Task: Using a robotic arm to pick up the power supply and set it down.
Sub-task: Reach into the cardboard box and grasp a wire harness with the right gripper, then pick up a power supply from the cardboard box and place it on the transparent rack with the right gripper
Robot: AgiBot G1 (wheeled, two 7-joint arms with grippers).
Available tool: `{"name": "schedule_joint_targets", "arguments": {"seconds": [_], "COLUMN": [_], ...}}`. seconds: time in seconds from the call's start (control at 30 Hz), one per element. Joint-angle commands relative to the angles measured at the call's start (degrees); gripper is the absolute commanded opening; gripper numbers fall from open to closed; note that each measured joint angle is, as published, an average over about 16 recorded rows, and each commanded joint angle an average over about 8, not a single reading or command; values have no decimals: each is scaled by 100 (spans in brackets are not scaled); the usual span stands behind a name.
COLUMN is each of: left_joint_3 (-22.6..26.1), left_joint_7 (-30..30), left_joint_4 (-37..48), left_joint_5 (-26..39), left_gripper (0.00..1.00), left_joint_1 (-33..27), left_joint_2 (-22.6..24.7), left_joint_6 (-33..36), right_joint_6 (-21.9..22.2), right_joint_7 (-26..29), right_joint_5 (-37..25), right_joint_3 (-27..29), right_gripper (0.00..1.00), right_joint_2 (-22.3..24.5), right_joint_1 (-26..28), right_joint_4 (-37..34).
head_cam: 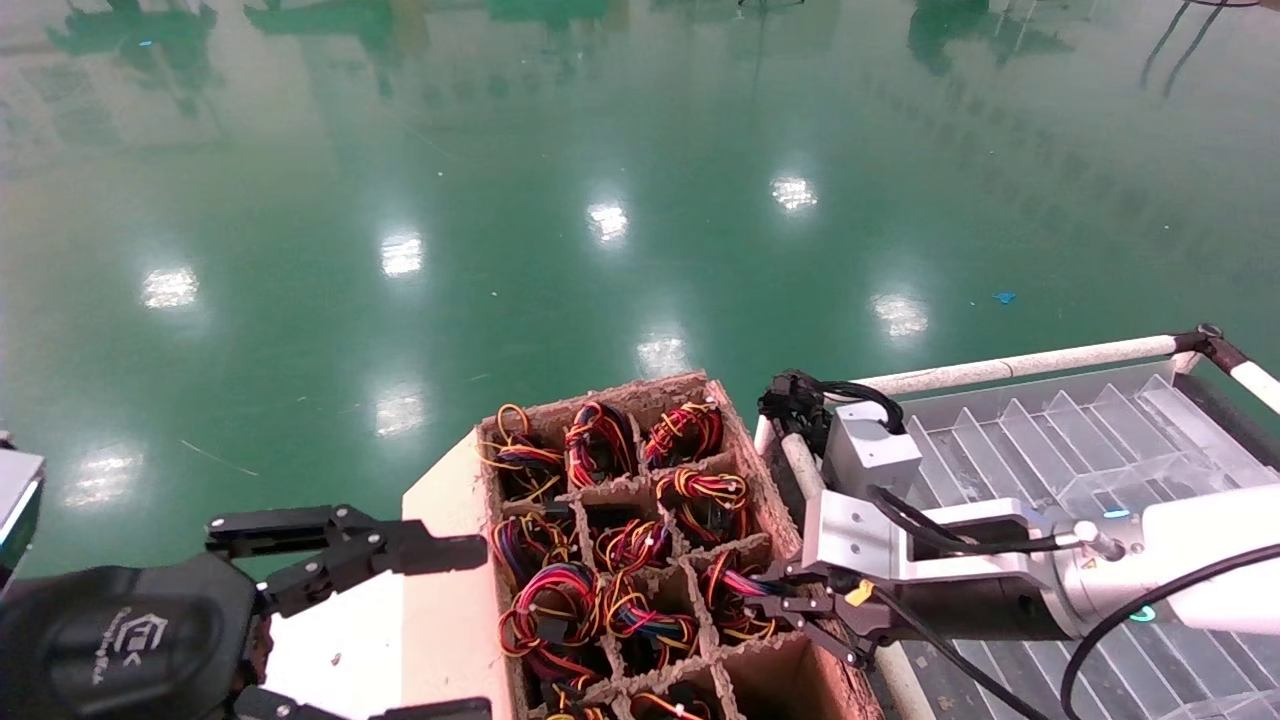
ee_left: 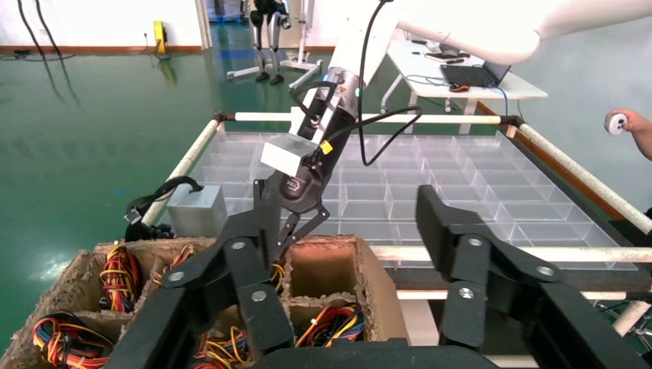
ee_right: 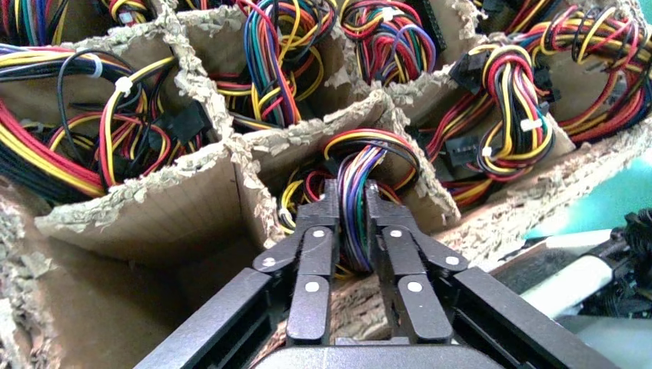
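Observation:
The power supply sits in a cell of the cardboard crate [head_cam: 740, 420], on the crate's right side. Its metal body is hidden, and only its looped bundle of purple, red and yellow wires [ee_right: 355, 165] shows. My right gripper [ee_right: 352, 192] is closing on that bundle, the fingers around the purple strands just above the cell. From the head view, the right gripper [head_cam: 760, 590] reaches in from the right over the crate's edge. The left wrist view shows the right gripper [ee_left: 281, 238] dipping into the crate [ee_left: 377, 284]. My left gripper [head_cam: 450, 630] hangs open at the lower left, holding nothing.
Several other cells hold wire bundles [head_cam: 600, 440]. One cell at the crate's near right corner [head_cam: 790, 680] is empty. A grey box with black cables [head_cam: 868, 445] stands at the corner of a clear divided tray [head_cam: 1080, 430] framed by white pipe [head_cam: 1010, 365]. A person's hand [ee_left: 627, 121] shows beyond the tray.

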Motion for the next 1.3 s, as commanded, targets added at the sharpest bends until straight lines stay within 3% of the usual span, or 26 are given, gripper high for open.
{"name": "schedule_joint_targets", "arguments": {"seconds": [0.03,0.27,0.53,0.87,1.3], "left_joint_3": [1,4,7,11,16], "left_joint_7": [0,2,3,5,8], "left_joint_4": [0,0,0,0,0], "left_joint_5": [-1,-2,-5,-7,-11], "left_gripper": [100,100,100,100,100], "left_joint_1": [0,-1,-1,-2,-3], "left_joint_2": [0,-2,-3,-4,-6], "left_joint_6": [0,-2,-3,-5,-7], "right_joint_6": [-2,-43,-63,-244,-772], "right_joint_7": [9,74,146,316,388], "right_joint_5": [3,343,1215,2220,2012], "right_joint_3": [8,188,704,1410,1515], "right_gripper": [0,0,0,0,0], "right_joint_2": [15,132,417,840,1250], "right_joint_1": [8,22,118,786,1998], "right_joint_4": [8,92,231,403,-88]}}
